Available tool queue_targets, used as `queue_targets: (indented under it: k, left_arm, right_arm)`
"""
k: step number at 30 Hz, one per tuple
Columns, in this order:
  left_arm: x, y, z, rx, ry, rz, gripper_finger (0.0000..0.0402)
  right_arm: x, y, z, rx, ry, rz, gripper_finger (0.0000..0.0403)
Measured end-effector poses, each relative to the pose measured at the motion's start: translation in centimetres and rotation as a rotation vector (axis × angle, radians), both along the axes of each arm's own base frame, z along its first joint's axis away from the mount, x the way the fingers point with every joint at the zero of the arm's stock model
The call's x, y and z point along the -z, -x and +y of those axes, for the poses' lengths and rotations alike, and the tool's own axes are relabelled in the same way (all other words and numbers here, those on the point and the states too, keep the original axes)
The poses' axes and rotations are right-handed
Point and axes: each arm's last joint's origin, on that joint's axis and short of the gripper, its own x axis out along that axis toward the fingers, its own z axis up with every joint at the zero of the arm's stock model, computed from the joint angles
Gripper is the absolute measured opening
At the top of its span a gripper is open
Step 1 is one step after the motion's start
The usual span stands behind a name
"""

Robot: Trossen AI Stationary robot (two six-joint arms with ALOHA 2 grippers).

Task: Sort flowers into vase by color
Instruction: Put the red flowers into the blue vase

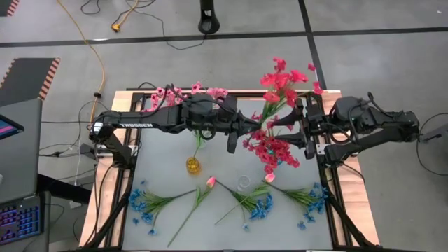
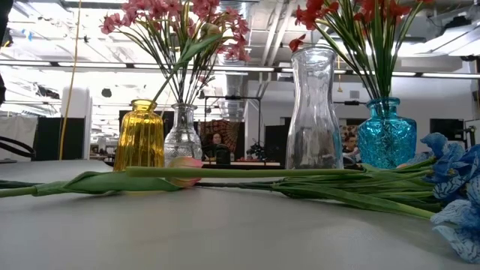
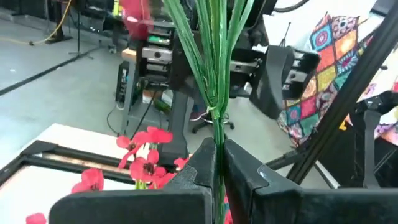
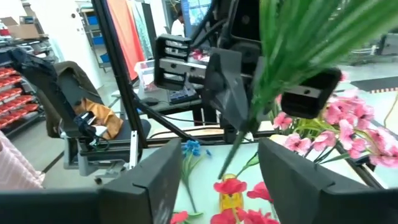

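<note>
Four blue sprig clusters and two pink tulips are lying along the table's near edge.
Four vases are standing in the low view: yellow vase, small clear vase holding pink flowers, tall clear vase, blue vase holding red flowers. Left gripper is pinching one red-flower bunch by its stems, fingers closed tight; right gripper is open at the same bunch, holding nothing.

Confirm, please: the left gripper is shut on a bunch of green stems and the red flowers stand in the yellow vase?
Not quite: the low view shows the red flowers in the blue vase; the yellow vase holds none. The left gripper is indeed shut on the green stems.
</note>
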Motion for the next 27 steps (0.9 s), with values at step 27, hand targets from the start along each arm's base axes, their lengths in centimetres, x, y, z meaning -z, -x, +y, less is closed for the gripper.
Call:
queue_targets:
  k: [27]
  left_arm:
    - [0.5,-0.2,-0.5,-0.004,-0.067,0.017,0.0002]
  right_arm:
    - [-0.8,-4.7,-0.1,0.069,0.232,-0.202,0.0195]
